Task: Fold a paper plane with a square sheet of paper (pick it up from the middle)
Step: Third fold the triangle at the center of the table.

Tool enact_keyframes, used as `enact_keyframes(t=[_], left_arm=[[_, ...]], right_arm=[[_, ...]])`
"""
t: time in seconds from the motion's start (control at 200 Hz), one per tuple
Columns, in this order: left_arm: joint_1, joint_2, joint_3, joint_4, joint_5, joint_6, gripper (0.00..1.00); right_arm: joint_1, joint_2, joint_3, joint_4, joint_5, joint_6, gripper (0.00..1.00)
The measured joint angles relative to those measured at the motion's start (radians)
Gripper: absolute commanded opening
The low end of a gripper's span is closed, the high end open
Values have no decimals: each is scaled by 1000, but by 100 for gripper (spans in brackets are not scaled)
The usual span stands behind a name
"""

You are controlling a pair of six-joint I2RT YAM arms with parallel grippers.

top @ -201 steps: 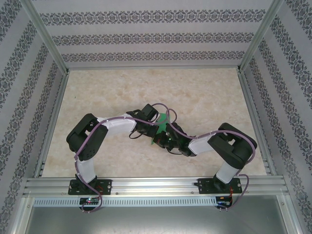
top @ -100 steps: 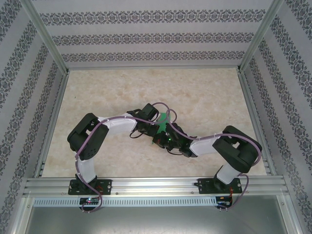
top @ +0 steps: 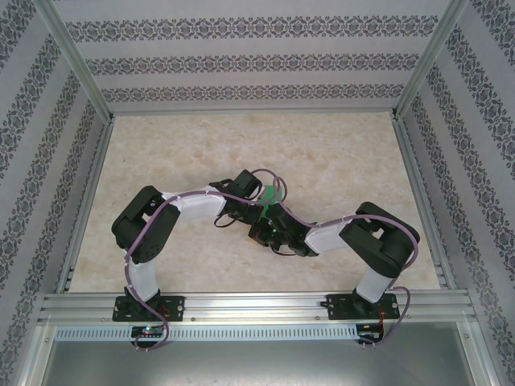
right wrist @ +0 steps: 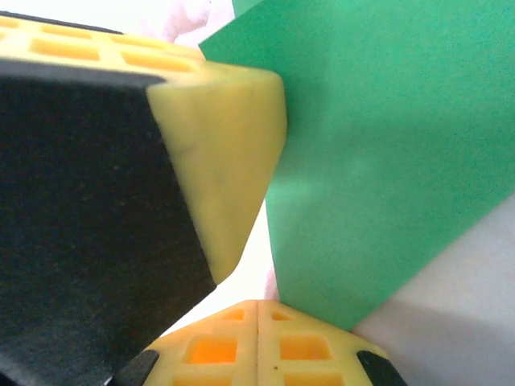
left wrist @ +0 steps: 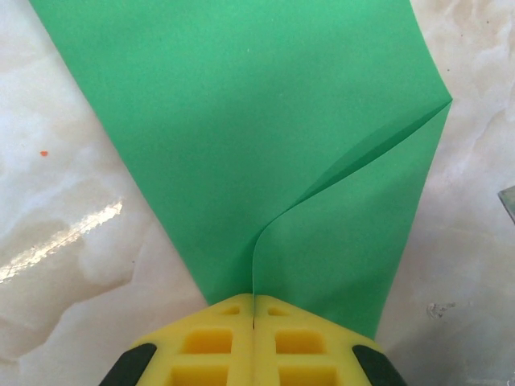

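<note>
The square sheet of paper point(top: 265, 210) is bright green and sits at the table's middle, where both arms meet. In the left wrist view the paper point(left wrist: 265, 121) is folded, with a curved flap running to its right corner. My left gripper point(left wrist: 253, 304) is shut on the paper's near edge, which runs into the seam between the yellow fingers. My right gripper point(right wrist: 257, 305) is shut with nothing in its seam. The paper point(right wrist: 386, 145) lies against its right fingertip. A yellow finger point(right wrist: 225, 145) of the left gripper stands close at the upper left. From above, the left gripper point(top: 259, 211) and right gripper point(top: 270, 222) nearly touch.
The marble-patterned table point(top: 322, 153) is walled by patterned panels, with metal posts at the corners. An aluminium rail point(top: 257, 305) carrying both arm bases runs along the near edge. A purple cable point(top: 278, 189) loops over the wrists.
The right arm has shifted slightly left, toward the left gripper, and covers more of the green paper. The left arm has stayed in place, still gripping the paper.
</note>
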Motion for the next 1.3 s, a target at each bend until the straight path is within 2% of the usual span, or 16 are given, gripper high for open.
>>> enact_keyframes(t=[0.125, 0.23, 0.4, 0.565, 0.919, 1.009, 1.139, 1.299], left_arm=[[0, 0, 0, 0, 1, 0, 0], [0, 0, 0, 0, 1, 0, 0], [3, 0, 0, 0, 2, 0, 0], [5, 6, 10, -4, 6, 0, 0], [5, 8, 13, -8, 6, 0, 0], [5, 8, 14, -9, 5, 0, 4], [6, 8, 21, -26, 2, -1, 16], [7, -8, 24, -58, -29, -27, 37]], right_arm=[[-2, -50, -16, -41, 18, -1, 5], [-24, -177, -51, -107, 33, -16, 7], [-164, -325, -58, -173, 30, -82, 8], [-287, -259, 0, -232, -15, -159, 7], [-312, 0, 151, -228, -145, -229, 5], [-313, 51, 152, -225, -159, -240, 5], [-319, 66, 172, -232, -161, -259, 4], [-319, 69, 180, -241, -161, -278, 4]])
